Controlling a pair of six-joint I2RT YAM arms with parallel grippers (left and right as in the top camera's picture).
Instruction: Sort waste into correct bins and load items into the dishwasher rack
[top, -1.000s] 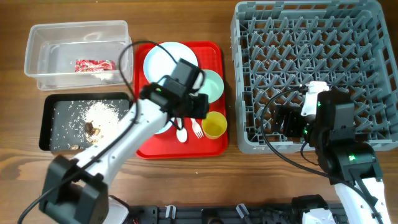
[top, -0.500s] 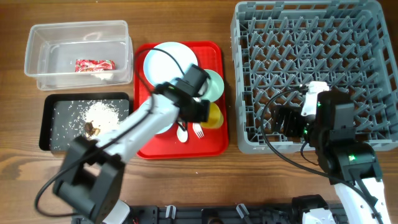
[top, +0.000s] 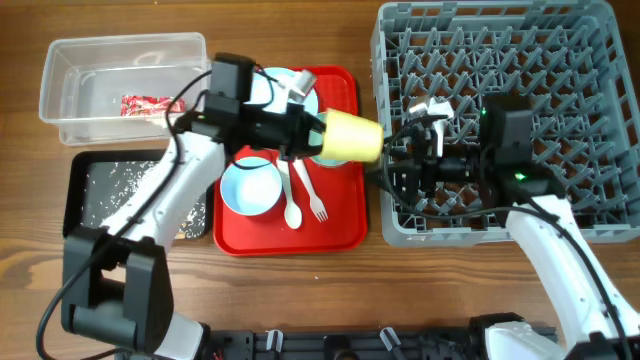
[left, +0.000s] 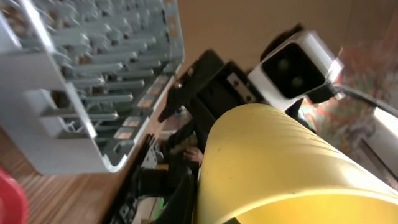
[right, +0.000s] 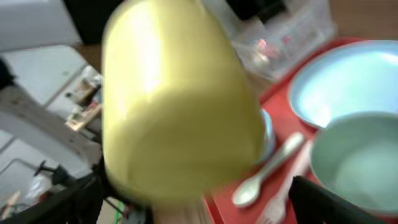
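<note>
My left gripper (top: 312, 136) is shut on the small yellow cup (top: 352, 137) and holds it on its side above the red tray's right edge. My right gripper (top: 396, 162) is open, reaching left past the grey dishwasher rack (top: 590, 60), with its fingers at the cup's free end. The cup fills the right wrist view (right: 180, 99) and the left wrist view (left: 280, 162). On the tray lie the pale blue plate (top: 262, 88), a pale blue bowl (top: 250, 187), the white spoon (top: 291, 200) and fork (top: 312, 195). The mint bowl (right: 357, 162) is beneath the cup.
The clear tub (top: 60, 120) at the back left holds the red-and-white wrapper (top: 148, 103). The black tray (top: 95, 185) in front of it holds rice scraps, partly under my left arm. The red tray (top: 340, 225) sits between the bins and the rack.
My left gripper lifted the yellow cup off the tray and swung it right toward the rack. My right arm moved left over the rack's edge to meet it.
</note>
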